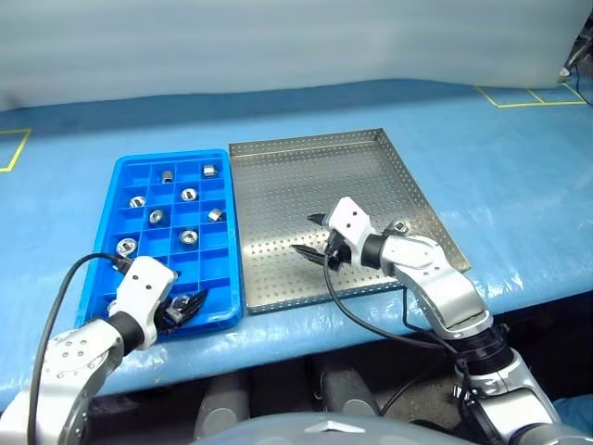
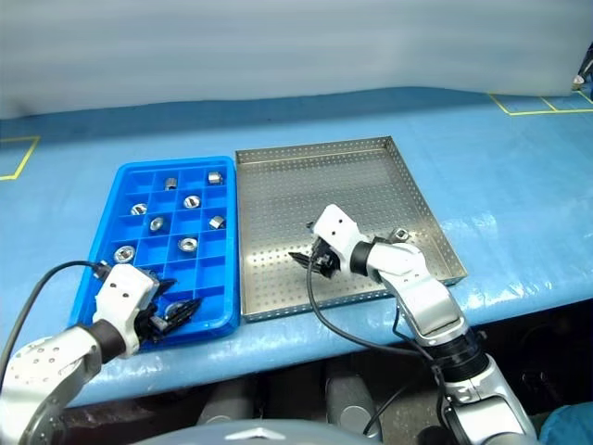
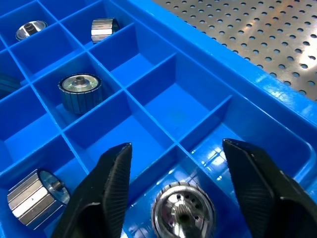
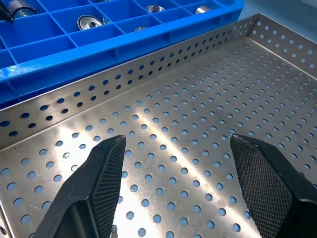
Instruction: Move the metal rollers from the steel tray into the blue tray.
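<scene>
One metal roller (image 1: 399, 226) remains in the steel tray (image 1: 306, 176), beside the right gripper (image 1: 311, 236), which is wide open and empty. Others sit singly in blue tray (image 1: 232, 241) compartments; left gripper (image 3: 173, 163) spread, straddling one deposited roller (image 3: 182, 210).

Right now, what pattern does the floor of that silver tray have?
Rows of small round holes across the steel tray; clearest in the right wrist view.
</scene>
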Motion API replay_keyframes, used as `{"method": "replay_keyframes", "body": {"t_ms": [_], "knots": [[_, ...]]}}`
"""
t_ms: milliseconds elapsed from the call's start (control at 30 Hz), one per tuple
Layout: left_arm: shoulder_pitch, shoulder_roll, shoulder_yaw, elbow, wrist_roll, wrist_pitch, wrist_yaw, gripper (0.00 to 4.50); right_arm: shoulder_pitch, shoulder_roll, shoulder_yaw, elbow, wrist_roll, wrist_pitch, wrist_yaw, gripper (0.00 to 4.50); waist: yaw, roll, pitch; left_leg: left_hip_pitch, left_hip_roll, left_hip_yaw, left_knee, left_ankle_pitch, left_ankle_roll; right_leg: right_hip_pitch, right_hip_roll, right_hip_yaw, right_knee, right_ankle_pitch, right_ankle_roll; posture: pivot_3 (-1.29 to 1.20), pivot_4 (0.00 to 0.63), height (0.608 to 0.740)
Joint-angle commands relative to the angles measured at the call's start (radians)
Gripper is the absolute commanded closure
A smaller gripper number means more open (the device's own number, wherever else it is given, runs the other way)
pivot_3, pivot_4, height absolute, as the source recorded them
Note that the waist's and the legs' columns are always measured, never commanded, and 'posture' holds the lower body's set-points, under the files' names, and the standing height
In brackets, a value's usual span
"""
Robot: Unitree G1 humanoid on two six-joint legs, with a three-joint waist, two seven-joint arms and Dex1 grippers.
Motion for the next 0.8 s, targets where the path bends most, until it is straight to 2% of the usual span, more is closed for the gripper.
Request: {"method": "replay_keyframes", "body": {"t_ms": [33,133,333,467,633,800], "knots": [[-0.035,-0.002,0.022,-0.007,-0.033,-0.019,-0.002,0.99,0.006,-0.017,-0.017,-0.028,-0.028,-0.008,-0.028,0.99,-0.001,0.000,0.000,0.000,0.000,0.000,0.000,0.000,0.000,0.000,0.000,0.000,0.000,0.000,0.000,-0.04,0.150,0.740],[-0.053,0.006,0.011,-0.002,-0.031,-0.027,0.004,0.99,0.019,-0.022,-0.042,-0.031,-0.034,-0.002,-0.053,0.99,-0.003,0.000,0.000,0.000,0.000,0.001,0.000,0.000,0.000,0.000,-0.001,0.000,0.000,0.000,0.000,-0.05,0.150,0.740],[-0.203,-0.113,-0.046,-0.006,-0.154,-0.107,-0.011,0.99,0.003,0.005,-0.154,0.021,-0.097,0.093,-0.237,0.99,0.001,0.000,0.000,-0.001,-0.001,0.002,0.002,0.000,0.000,0.001,-0.001,0.000,0.000,0.001,0.001,-0.07,0.150,0.740],[-0.301,-0.135,-0.216,0.070,-0.112,-0.164,-0.016,0.99,-0.049,0.040,-0.214,0.102,-0.186,0.211,-0.416,0.99,-0.007,0.000,-0.001,0.000,-0.002,0.003,0.003,0.000,0.000,0.001,0.000,0.002,0.000,0.002,0.001,-0.09,0.150,0.740],[-0.395,-0.135,-0.356,0.192,-0.063,-0.251,-0.045,0.99,-0.070,0.054,-0.235,0.127,-0.219,0.273,-0.482,0.99,-0.018,0.001,-0.001,-0.001,-0.002,0.003,0.001,0.000,0.000,0.000,0.001,0.003,0.000,0.002,0.001,-0.10,0.150,0.740],[-0.461,-0.123,-0.408,0.290,-0.037,-0.295,-0.075,0.99,-0.062,0.086,-0.271,0.121,-0.206,0.323,-0.510,0.99,-0.026,0.001,-0.001,-0.001,-0.002,0.003,0.001,0.000,0.000,0.000,0.002,0.003,0.000,0.002,0.001,-0.12,0.150,0.740]]}}
